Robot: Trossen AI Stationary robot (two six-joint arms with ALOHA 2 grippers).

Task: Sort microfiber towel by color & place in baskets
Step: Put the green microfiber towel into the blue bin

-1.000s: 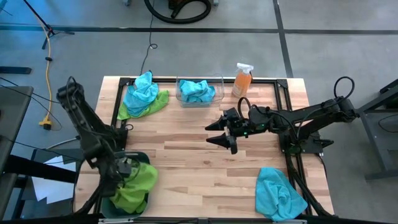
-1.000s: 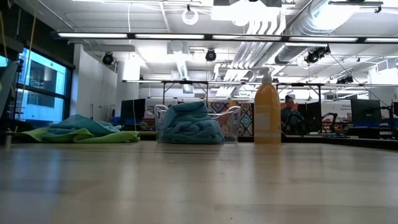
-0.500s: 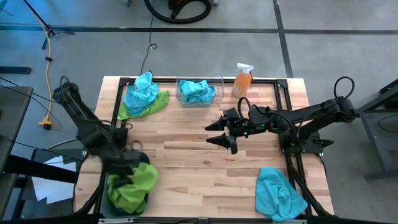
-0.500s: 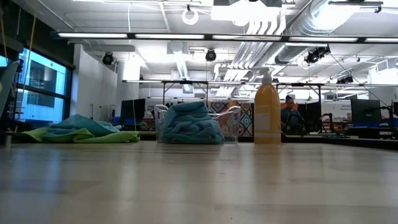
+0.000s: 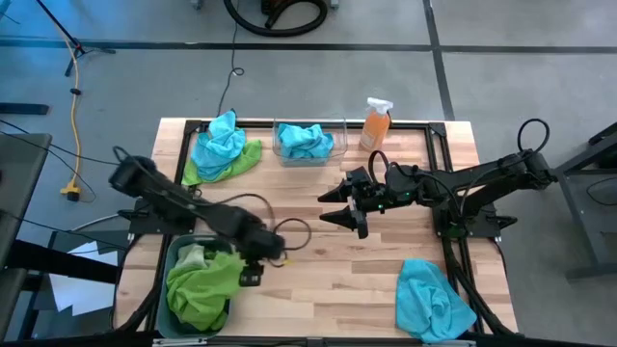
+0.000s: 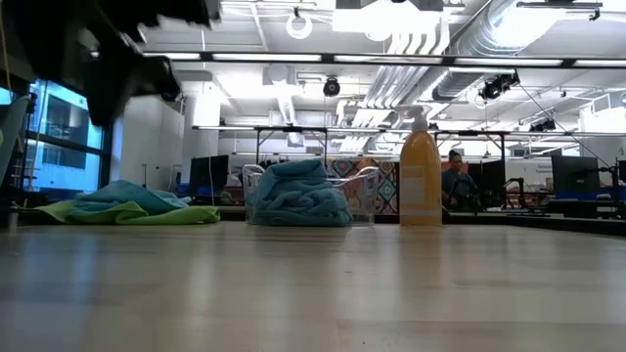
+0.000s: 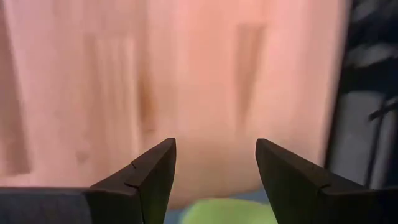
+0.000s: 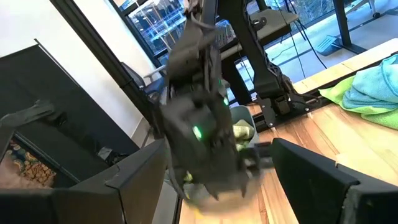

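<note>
I am working over a pale wooden table [image 5: 318,260] made of butcher-block planks, edged by a dark metal frame. Lying directly on it at the far left corner is a heap of towels [image 5: 222,146], turquoise blue bunched on top of lime green. Just beside that heap, the clear basket [image 5: 309,143] is standing at the middle of the far edge, and the orange spray bottle [image 5: 376,123] is standing upright next to it. The teal-grey basket [image 5: 181,253] is sitting at the near left corner. A turquoise towel [image 5: 434,299] is lying crumpled at the near right corner, hanging over the edge.
</note>
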